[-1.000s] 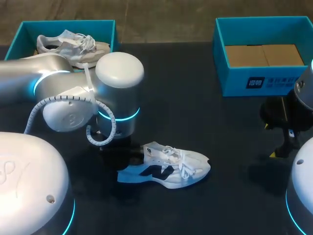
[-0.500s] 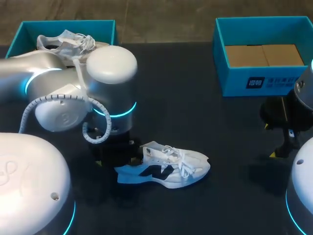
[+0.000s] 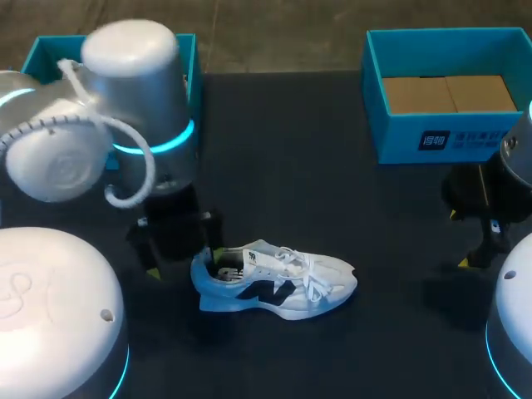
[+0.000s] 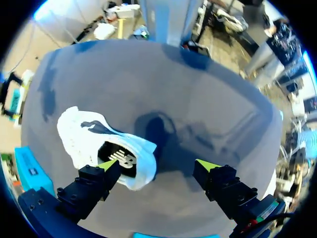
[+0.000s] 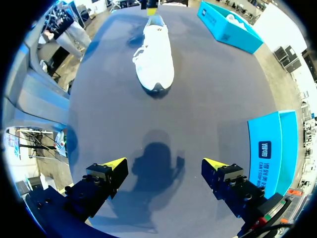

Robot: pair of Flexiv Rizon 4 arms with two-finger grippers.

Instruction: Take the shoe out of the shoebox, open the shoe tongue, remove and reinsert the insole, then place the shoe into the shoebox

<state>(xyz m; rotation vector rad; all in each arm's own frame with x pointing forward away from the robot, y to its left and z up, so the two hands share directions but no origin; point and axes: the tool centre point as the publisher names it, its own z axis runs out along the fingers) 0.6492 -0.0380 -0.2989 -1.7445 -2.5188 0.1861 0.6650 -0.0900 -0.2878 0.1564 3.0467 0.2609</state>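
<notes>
A white sneaker [image 3: 278, 283] with a dark side mark and pale blue sole lies on the black table, heel toward my left arm. My left gripper [image 3: 184, 258] hangs open just behind the heel. In the left wrist view the sneaker [image 4: 84, 136] lies beside one fingertip [image 4: 106, 165], and its dark insole [image 4: 119, 159] shows through the shoe's mouth; nothing is between the fingers of the left gripper [image 4: 157, 166]. My right gripper [image 3: 459, 239] stands open at the table's right side, far from the sneaker [image 5: 156, 59], with nothing in the right gripper [image 5: 164, 163].
A teal shoebox [image 3: 449, 125] with cardboard inside stands at the back right, also beside my right gripper as the shoebox [image 5: 270, 148]. A second teal box [image 3: 46, 51] at the back left is mostly behind my left arm; a pale shoe lies in that box [image 5: 233, 32].
My left gripper has opened and let go of the sneaker's heel. The left arm has risen. The sneaker stays in place with its heel now upright. The right arm is still.
</notes>
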